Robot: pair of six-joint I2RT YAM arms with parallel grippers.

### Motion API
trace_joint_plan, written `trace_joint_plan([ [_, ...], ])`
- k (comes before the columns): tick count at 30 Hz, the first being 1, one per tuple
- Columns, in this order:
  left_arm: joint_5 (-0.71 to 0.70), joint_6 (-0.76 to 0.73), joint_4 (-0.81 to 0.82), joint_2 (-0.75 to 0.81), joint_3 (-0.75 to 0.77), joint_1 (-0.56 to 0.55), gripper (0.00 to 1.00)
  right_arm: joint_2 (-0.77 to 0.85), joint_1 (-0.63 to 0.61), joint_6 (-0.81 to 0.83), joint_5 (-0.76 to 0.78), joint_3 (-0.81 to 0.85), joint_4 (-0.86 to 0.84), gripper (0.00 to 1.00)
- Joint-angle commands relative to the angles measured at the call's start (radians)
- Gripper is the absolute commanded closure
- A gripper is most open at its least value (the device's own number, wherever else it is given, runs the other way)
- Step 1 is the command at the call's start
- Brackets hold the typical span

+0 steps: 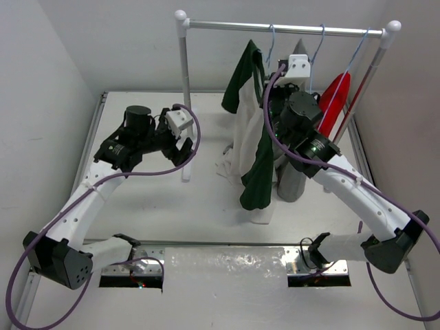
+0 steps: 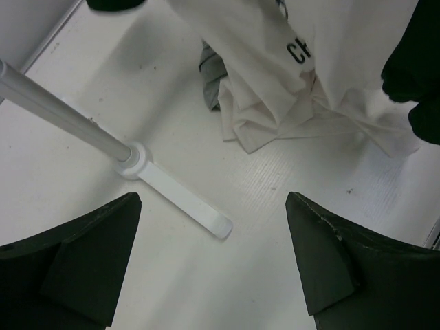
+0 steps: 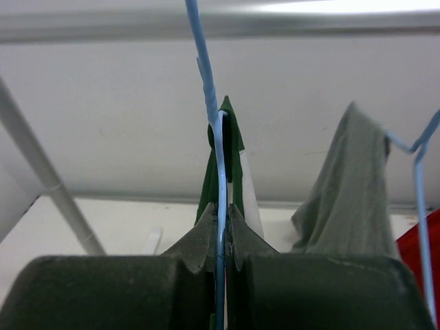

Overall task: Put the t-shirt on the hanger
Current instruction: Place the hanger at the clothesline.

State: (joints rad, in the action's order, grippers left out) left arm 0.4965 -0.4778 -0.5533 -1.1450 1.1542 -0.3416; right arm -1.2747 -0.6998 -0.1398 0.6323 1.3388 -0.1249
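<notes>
The t-shirt (image 1: pixel 251 141), dark green with white panels, hangs from the light-blue hanger (image 1: pixel 270 38) on the rail, and its lower end bunches on the table. In the right wrist view my right gripper (image 3: pixel 221 230) is shut on the hanger (image 3: pixel 218 158) wire, with the green t-shirt (image 3: pixel 235 148) draped just beyond the tips. From above, the right gripper (image 1: pixel 285 70) sits high beside the shirt's shoulder. My left gripper (image 1: pixel 180 136) is open over the table, left of the shirt. In its wrist view the left gripper (image 2: pixel 213 247) holds nothing, and the white t-shirt (image 2: pixel 275 75) folds lie ahead.
The rack's rail (image 1: pixel 289 28) carries two more blue hangers, with a grey garment (image 3: pixel 350 189) and a red garment (image 1: pixel 335 103). The rack's left post (image 2: pixel 58 113) and its flat white foot (image 2: pixel 182 203) lie just in front of the left fingers.
</notes>
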Motion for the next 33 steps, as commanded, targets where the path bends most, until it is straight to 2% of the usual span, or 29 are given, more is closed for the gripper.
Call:
trace_joint_plan([
  [1, -0.038, 0.015, 0.026, -0.006, -0.010, -0.010, 0.17, -0.024, 0.005, 0.132, 0.107, 0.128, -0.131, 1.00],
  [4, -0.038, -0.001, 0.026, 0.001, -0.031, -0.010, 0.17, -0.072, 0.022, 0.177, 0.138, 0.183, -0.114, 1.00],
  [7, -0.056, -0.004, 0.029, 0.002, -0.042, -0.010, 0.17, -0.115, 0.042, 0.227, 0.188, 0.174, -0.197, 1.00],
  [15, -0.095, -0.018, 0.029, 0.034, -0.073, -0.010, 0.17, -0.242, 0.120, 0.155, 0.170, 0.223, -0.138, 1.00],
  [17, -0.088, -0.018, 0.024, 0.041, -0.082, -0.010, 0.17, -0.241, 0.135, 0.122, 0.165, 0.176, -0.125, 1.00],
  [22, -0.104, -0.033, 0.012, 0.041, -0.090, -0.010, 0.17, -0.146, 0.135, 0.048, 0.109, 0.005, -0.220, 1.00],
  [24, -0.104, -0.033, 0.010, 0.036, -0.091, -0.010, 0.17, -0.121, 0.134, 0.034, 0.095, -0.015, -0.197, 0.82],
  [25, -0.105, -0.033, 0.006, 0.033, -0.091, -0.010, 0.17, -0.112, 0.132, 0.034, 0.075, -0.015, -0.179, 0.68],
  [26, -0.105, -0.033, 0.006, 0.034, -0.091, -0.010, 0.17, -0.101, 0.131, 0.035, 0.063, -0.009, -0.153, 0.39],
  [28, -0.108, -0.031, 0.012, 0.036, -0.093, -0.010, 0.17, -0.040, 0.114, 0.042, 0.031, -0.021, -0.105, 0.29],
  [30, -0.113, -0.021, 0.023, 0.037, -0.103, -0.010, 0.17, 0.017, 0.071, 0.084, 0.015, -0.076, -0.107, 0.02],
  [33, -0.115, -0.012, 0.042, 0.036, -0.114, -0.010, 0.17, 0.119, 0.014, 0.129, 0.030, -0.153, -0.069, 0.01],
])
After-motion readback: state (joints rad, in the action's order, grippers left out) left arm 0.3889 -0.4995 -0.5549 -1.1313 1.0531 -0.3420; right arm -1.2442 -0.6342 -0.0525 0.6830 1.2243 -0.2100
